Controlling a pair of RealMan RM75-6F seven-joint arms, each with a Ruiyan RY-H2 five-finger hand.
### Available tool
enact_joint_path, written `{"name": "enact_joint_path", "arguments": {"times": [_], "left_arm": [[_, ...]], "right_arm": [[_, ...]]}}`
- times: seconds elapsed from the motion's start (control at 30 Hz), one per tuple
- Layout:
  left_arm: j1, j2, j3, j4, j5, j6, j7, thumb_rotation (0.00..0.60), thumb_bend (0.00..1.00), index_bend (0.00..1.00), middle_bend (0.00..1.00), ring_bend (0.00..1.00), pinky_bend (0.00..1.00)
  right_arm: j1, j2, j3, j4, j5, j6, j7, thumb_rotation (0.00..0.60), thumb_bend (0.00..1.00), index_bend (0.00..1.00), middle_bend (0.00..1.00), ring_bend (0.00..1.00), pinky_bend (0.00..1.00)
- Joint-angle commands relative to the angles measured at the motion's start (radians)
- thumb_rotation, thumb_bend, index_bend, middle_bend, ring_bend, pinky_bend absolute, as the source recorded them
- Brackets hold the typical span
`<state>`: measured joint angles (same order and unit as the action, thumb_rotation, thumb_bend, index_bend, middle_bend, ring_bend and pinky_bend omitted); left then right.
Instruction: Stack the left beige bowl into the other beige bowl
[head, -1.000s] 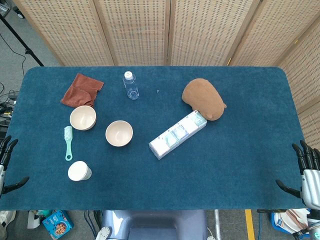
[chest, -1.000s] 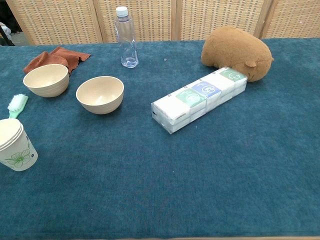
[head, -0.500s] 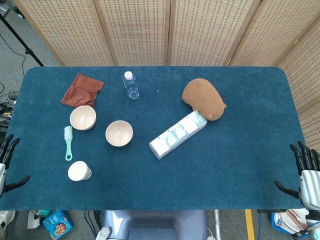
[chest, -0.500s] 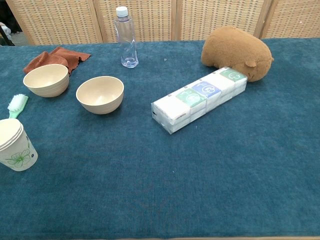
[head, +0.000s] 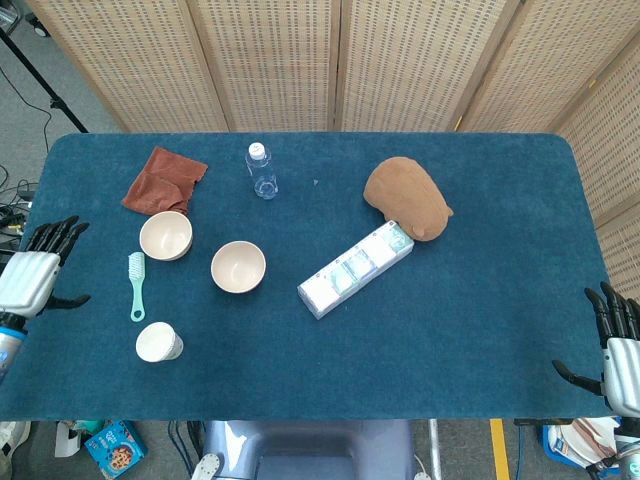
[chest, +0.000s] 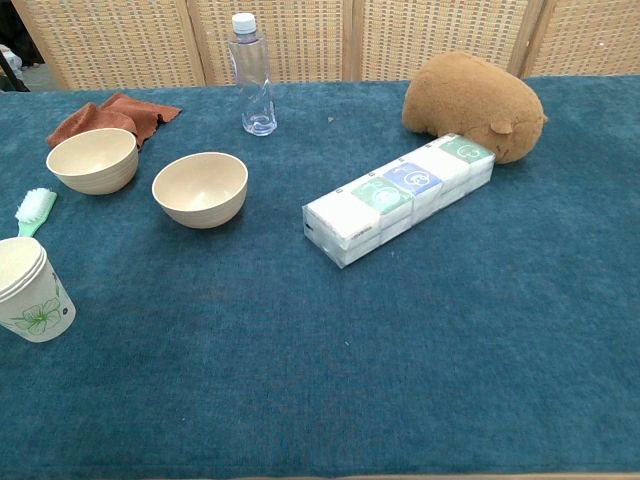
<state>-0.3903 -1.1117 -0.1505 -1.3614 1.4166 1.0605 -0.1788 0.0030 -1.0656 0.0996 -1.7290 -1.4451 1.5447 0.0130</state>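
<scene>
Left hand (head: 32, 277) — metal-backed, dark fingers spread, holding nothing, at the tabletop's (head: 480, 330) left edge. Left beige bowl (head: 165, 236), smooth and round, upright on blue pile beside a rust cloth (head: 160, 180); other beige bowl (head: 238, 267) just right, apart. Right hand (head: 620, 350) — fingers apart, empty, at the right edge.

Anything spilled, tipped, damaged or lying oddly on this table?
Nothing stands out. Both beige bowls, the paper cup and the water bottle stand upright; the red cloth is merely crumpled.
</scene>
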Motion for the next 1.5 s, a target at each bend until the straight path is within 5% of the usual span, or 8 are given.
{"name": "enact_joint_path", "arguments": {"times": [0.03, 0.27, 0.7, 1.1, 1.5], "left_arm": [[-0.094, -0.095, -0.028, 0.134, -0.06, -0.109, -0.008, 0.6, 0.2, 0.16, 0.0, 0.0, 0.0], [-0.19, -0.263, -0.021, 0.34, -0.099, -0.245, -0.01, 0.6, 0.28, 0.28, 0.0, 0.0, 0.0], [-0.229, -0.431, -0.004, 0.521, -0.076, -0.24, -0.102, 0.6, 0.33, 0.42, 0.0, 0.0, 0.0], [-0.265, -0.515, -0.008, 0.598, -0.104, -0.275, -0.061, 0.6, 0.43, 0.61, 0.0, 0.0, 0.0], [-0.243, -0.471, -0.014, 0.529, -0.096, -0.193, -0.056, 0.6, 0.47, 0.68, 0.0, 0.0, 0.0]], "right_arm": [[0.003, -0.002, 0.0, 0.004, 0.005, -0.007, 0.0, 0.6, 0.0, 0.0, 0.0, 0.0, 0.0], [0.013, -0.013, 0.001, 0.02, 0.031, -0.038, -0.009, 0.6, 0.0, 0.0, 0.0, 0.0, 0.0], [0.018, -0.013, 0.005, 0.028, 0.053, -0.058, 0.005, 0.6, 0.0, 0.0, 0.0, 0.0, 0.0], [0.019, -0.008, 0.009, 0.03, 0.063, -0.065, 0.022, 0.6, 0.0, 0.0, 0.0, 0.0, 0.0], [0.02, -0.009, 0.009, 0.028, 0.064, -0.067, 0.023, 0.6, 0.0, 0.0, 0.0, 0.0, 0.0]]}}
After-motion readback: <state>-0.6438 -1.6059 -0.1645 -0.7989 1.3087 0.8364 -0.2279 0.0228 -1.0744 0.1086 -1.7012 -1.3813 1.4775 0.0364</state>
